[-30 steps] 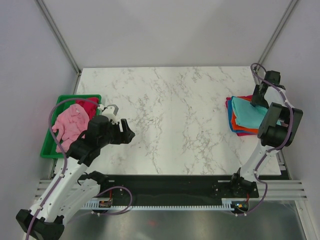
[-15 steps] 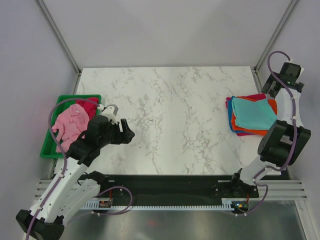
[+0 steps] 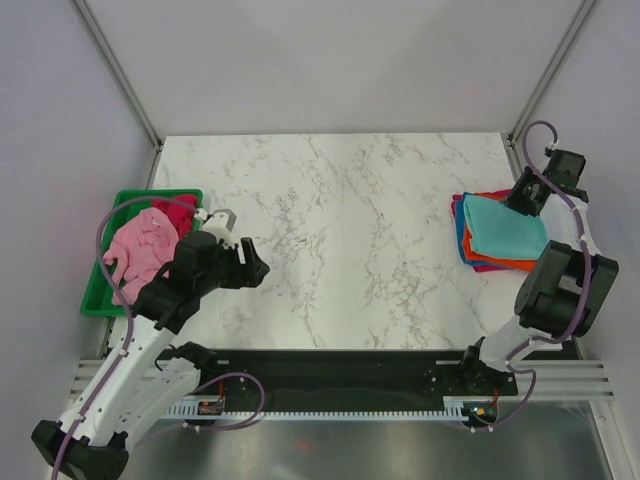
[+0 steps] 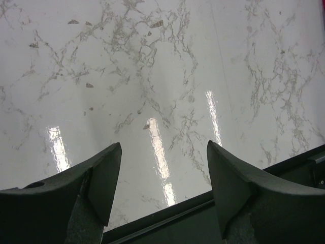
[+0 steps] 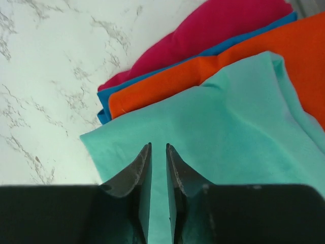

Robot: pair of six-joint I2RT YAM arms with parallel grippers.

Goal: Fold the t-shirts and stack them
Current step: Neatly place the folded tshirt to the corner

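Right gripper [image 3: 524, 194] back down at stack [image 3: 485, 256] far corner after swinging clear; left gripper [image 4: 162, 148] unmoved, wide, over bare tabletop [image 4: 152, 61]. Right jaws narrow, empty, just above teal t-shirt [image 5: 228, 132] on top. Likely step: teal stacked. Next: fetch pink t-shirt [image 3: 140, 250] from green tray [image 3: 150, 193]. Lower layers show edges only.

The right gripper [image 5: 158, 146] hangs over the teal shirt [image 5: 228, 122], its jaws drawn almost together with only a slit between them. Teal tops the pile, with orange [image 5: 203, 71], blue [image 5: 103, 113] and magenta [image 5: 223, 20] shirts underneath on the marble counter [image 5: 45, 66].
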